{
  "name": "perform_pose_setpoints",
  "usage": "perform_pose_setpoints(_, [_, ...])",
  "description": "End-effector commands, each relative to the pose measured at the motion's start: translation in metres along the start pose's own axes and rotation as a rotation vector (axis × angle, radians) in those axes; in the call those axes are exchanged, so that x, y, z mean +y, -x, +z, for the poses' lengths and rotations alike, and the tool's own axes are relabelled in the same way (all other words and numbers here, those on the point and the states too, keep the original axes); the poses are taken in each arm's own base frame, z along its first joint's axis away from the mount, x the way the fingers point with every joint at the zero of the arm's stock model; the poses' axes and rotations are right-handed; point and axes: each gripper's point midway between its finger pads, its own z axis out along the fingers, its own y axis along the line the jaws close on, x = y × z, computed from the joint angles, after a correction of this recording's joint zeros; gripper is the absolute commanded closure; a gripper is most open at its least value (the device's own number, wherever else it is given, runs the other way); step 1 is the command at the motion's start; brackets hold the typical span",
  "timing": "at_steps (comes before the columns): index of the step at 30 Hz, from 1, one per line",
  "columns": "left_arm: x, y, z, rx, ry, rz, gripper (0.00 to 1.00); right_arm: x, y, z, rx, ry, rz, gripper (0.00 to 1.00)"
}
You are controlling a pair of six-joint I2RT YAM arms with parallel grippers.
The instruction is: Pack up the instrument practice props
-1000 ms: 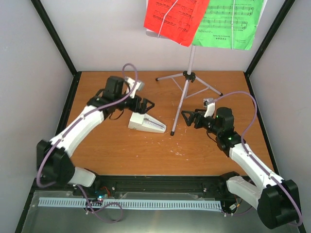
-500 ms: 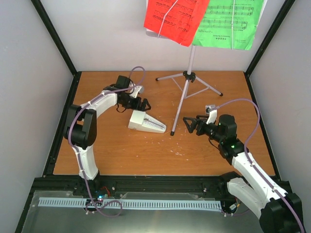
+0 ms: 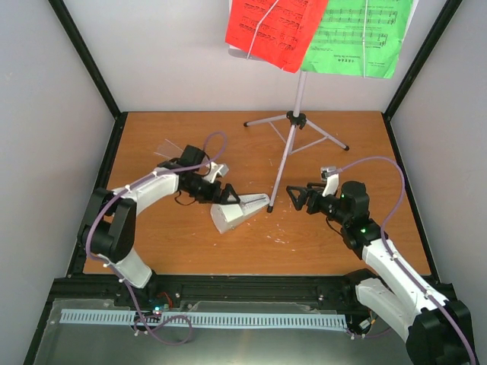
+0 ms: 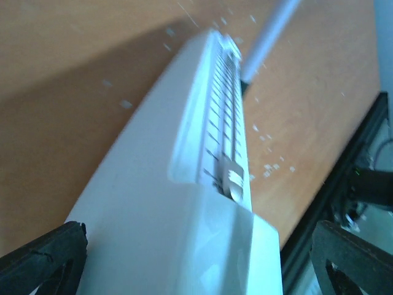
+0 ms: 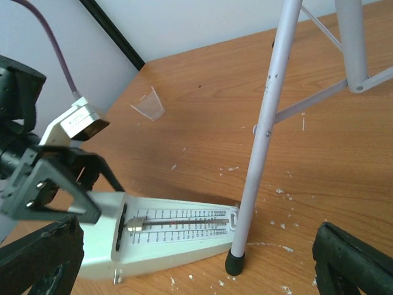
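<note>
Tabletop: your metronome has slid up to the stand leg.
Left hand and right hand gape empty; the left wrist view shows the left one straddling it.

The metronome looks like smooth white plastic with a faint sheen, lying on a matt, wood-grained table flecked with white specks. The stand has satin silver metal legs, one ending in a dull black foot cap, and its red page and green page are matt paper; the cup is clear plastic

Red page, green page cut off at top edge; metronome blurred close-up.
</note>
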Motion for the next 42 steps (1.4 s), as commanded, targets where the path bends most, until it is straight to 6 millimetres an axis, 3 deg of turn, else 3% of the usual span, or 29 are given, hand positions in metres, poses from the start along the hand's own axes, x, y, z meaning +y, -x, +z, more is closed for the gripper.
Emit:
perform_pose_setpoints(1, [-0.042, -0.030, 0.008, 0.080, -0.127, -0.029, 0.01, -0.004, -0.005, 0.002, -0.003, -0.003, 0.007, 0.00])
perform_pose_setpoints(4, [-0.038, -0.033, 0.007, 0.093, -0.033, -0.014, 0.00, -0.004, -0.006, 0.001, -0.001, -0.006, 0.005, 0.00])
perform_pose_setpoints(8, [-0.019, 0.000, -0.007, 0.015, 0.189, 0.033, 0.01, -0.006, -0.006, 0.000, -0.004, -0.016, -0.004, 0.00])
perform_pose_setpoints(11, [-0.031, 0.023, -0.002, 0.003, 0.237, 0.108, 0.01, -0.007, -0.006, 0.000, -0.002, -0.022, -0.005, 0.00])
perform_pose_setpoints(14, [-0.046, 0.028, 0.021, 0.046, 0.214, 0.158, 0.00, -0.009, -0.008, 0.000, -0.001, -0.029, -0.003, 0.00])
perform_pose_setpoints(18, [-0.045, 0.022, 0.054, 0.128, 0.254, 0.181, 0.00, -0.012, -0.010, -0.003, 0.000, -0.051, -0.008, 0.00])
perform_pose_setpoints(23, [-0.044, 0.016, 0.073, 0.171, 0.301, 0.214, 0.01, -0.018, -0.014, -0.007, -0.001, -0.082, -0.018, 0.00])
perform_pose_setpoints(32, [-0.059, 0.013, 0.098, 0.208, 0.235, 0.228, 0.01, -0.022, -0.022, -0.003, 0.012, -0.081, -0.008, 0.00])
perform_pose_setpoints(39, [-0.041, -0.002, 0.113, 0.268, 0.366, 0.267, 0.00, -0.026, -0.025, -0.007, 0.006, -0.103, -0.016, 0.00])
perform_pose_setpoints(42, [-0.042, -0.002, 0.112, 0.263, 0.386, 0.284, 0.01, -0.028, -0.026, -0.007, 0.005, -0.115, -0.015, 0.00])
